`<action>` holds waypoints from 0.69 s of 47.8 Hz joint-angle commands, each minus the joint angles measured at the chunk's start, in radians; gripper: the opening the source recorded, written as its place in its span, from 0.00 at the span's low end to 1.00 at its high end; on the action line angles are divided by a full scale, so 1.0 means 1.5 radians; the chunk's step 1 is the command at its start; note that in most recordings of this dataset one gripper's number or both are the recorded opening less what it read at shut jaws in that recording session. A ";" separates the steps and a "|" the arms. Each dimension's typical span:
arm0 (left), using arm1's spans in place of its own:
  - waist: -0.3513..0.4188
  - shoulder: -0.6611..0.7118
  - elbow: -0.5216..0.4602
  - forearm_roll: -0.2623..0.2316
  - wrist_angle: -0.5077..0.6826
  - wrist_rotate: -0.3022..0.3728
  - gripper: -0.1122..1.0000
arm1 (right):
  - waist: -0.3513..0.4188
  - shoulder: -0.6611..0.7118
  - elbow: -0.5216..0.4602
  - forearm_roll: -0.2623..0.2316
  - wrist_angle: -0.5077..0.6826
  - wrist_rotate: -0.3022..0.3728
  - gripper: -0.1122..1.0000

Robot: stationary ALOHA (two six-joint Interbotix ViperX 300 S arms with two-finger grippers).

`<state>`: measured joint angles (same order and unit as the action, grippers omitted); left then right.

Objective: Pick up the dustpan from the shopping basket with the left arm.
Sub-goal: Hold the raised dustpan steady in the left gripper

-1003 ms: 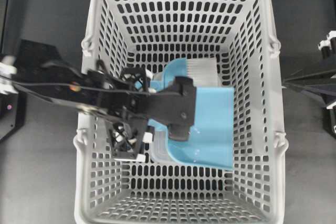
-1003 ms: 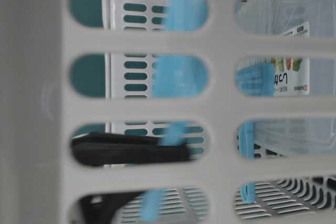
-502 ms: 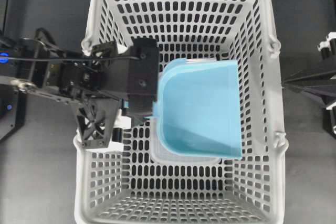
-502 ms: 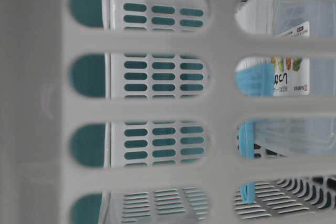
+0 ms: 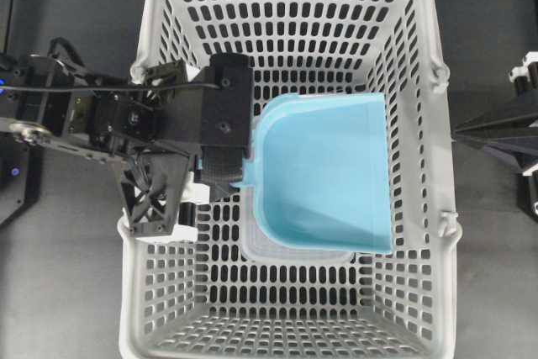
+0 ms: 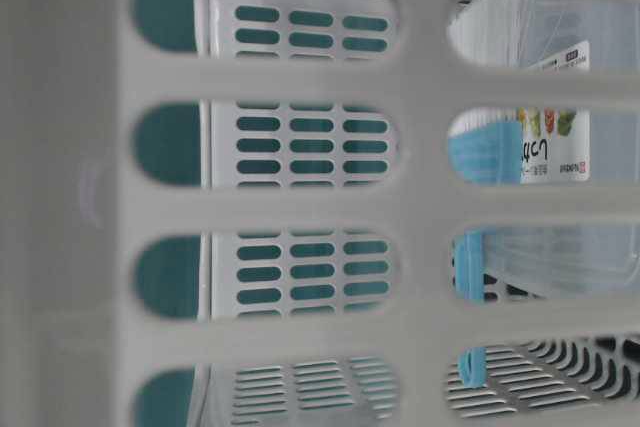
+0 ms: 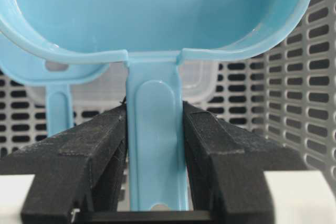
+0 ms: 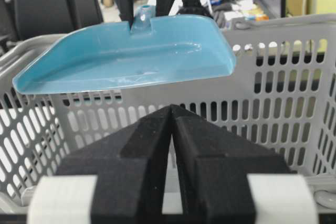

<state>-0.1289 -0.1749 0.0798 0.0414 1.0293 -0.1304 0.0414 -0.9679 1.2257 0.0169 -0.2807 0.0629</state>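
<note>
Left wrist view: the left gripper (image 7: pixel 155 156) clamps both black jaws on the thin handle of the light blue dustpan (image 7: pixel 152 9), whose scoop fills the top of the frame. Overhead, the dustpan (image 5: pixel 324 170) hangs level at centre frame above the grey shopping basket (image 5: pixel 168 292), with the left arm (image 5: pixel 126 119) reaching in from the left edge. Right wrist view shows the right gripper (image 8: pixel 170 161) with its jaws pressed together, holding nothing, outside the basket.
</note>
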 commanded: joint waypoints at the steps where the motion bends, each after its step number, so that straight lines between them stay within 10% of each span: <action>1: 0.003 -0.007 -0.017 0.002 0.002 0.000 0.37 | 0.002 0.003 -0.005 0.002 -0.004 0.001 0.09; 33: 0.001 -0.007 -0.013 0.002 0.008 0.000 0.37 | 0.002 0.002 -0.005 0.002 -0.004 0.009 0.09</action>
<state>-0.1243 -0.1764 0.0798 0.0414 1.0446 -0.1319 0.0430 -0.9679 1.2257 0.0169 -0.2807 0.0752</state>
